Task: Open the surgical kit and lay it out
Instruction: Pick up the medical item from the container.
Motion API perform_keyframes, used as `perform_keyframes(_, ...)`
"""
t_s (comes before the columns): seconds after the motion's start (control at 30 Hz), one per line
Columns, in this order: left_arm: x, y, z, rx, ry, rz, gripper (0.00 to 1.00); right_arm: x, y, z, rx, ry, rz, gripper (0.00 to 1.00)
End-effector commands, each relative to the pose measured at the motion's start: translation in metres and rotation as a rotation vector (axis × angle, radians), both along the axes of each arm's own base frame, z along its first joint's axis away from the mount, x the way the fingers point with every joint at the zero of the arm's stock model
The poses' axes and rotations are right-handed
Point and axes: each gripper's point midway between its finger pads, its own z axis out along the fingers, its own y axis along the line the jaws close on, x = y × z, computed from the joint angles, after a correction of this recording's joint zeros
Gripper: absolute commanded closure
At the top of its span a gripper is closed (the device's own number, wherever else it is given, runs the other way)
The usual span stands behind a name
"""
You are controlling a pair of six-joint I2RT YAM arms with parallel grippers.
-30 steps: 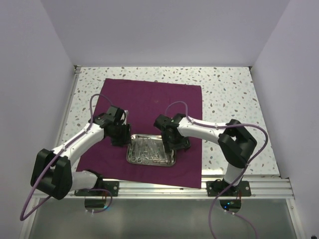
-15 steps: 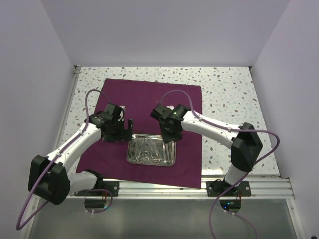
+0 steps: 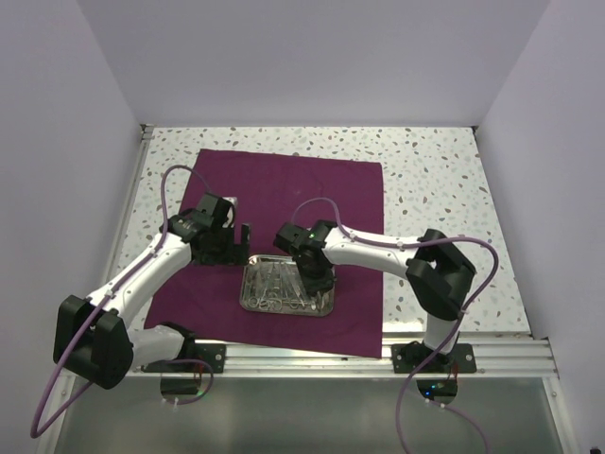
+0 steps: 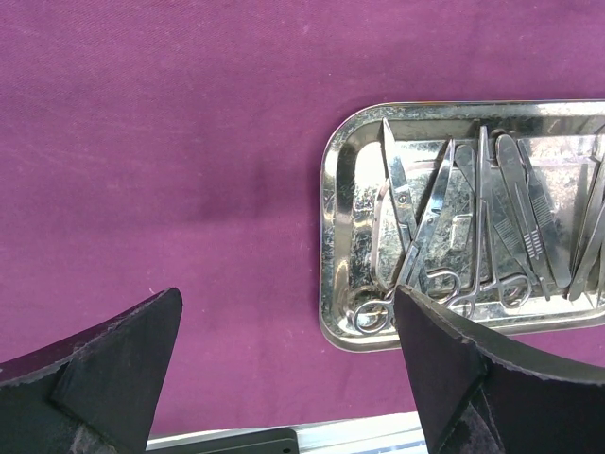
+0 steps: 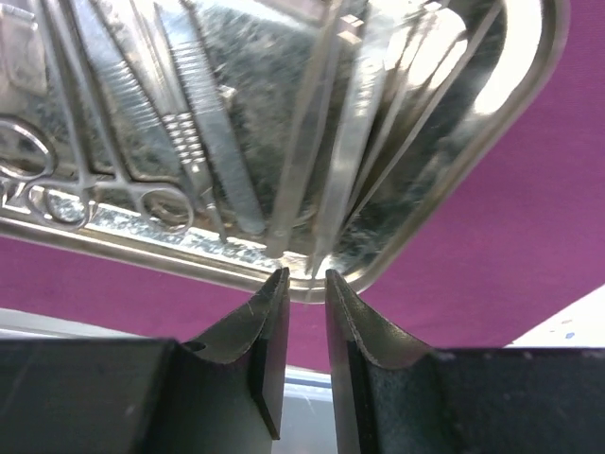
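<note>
Tray (image 4: 333, 189) lies just right of our wide-spread left hand (image 4: 285, 307). Our right hand (image 5: 304, 276), nearly pinched, sits at the tips of the tweezers (image 5: 345, 142); whether it grips them we cannot tell.

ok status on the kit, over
Left tool open, beside tray. Right tool narrow gap, at tweezers tips in tray. Cloth spread, nothing in the way.
</note>
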Motion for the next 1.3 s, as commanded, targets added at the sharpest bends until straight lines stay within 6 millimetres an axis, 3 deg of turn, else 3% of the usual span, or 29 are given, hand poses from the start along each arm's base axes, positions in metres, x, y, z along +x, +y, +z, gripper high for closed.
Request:
perform_keyframes(0.0, 0.009, -0.001, 0.01, -0.007, -0.062, -0.013, 0.03, -0.005, 0.012, -0.001, 0.028, 0.015, -0.002, 0.75)
perform_keyframes(0.23, 0.009, -0.001, 0.012, -0.011, -0.069, -0.013, 0.03, -0.01, 0.006, -0.012, -0.002, 0.039, -0.005, 0.77)
perform_keyframes(0.57, 0.008, -0.002, 0.011, -0.016, -0.068, -0.014, 0.03, -0.009, -0.004, -0.008, -0.044, 0.013, -0.021, 0.75)
perform_keyframes(1.03, 0.008, -0.002, 0.011, -0.017, -0.068, -0.016, 0.04, -0.016, -0.007, -0.027, -0.079, 0.045, -0.005, 0.75)
perform_keyframes(1.27, 0.007, -0.002, 0.01, -0.017, -0.066, -0.013, 0.04, -0.015, -0.011, -0.028, -0.092, 0.038, -0.009, 0.9)
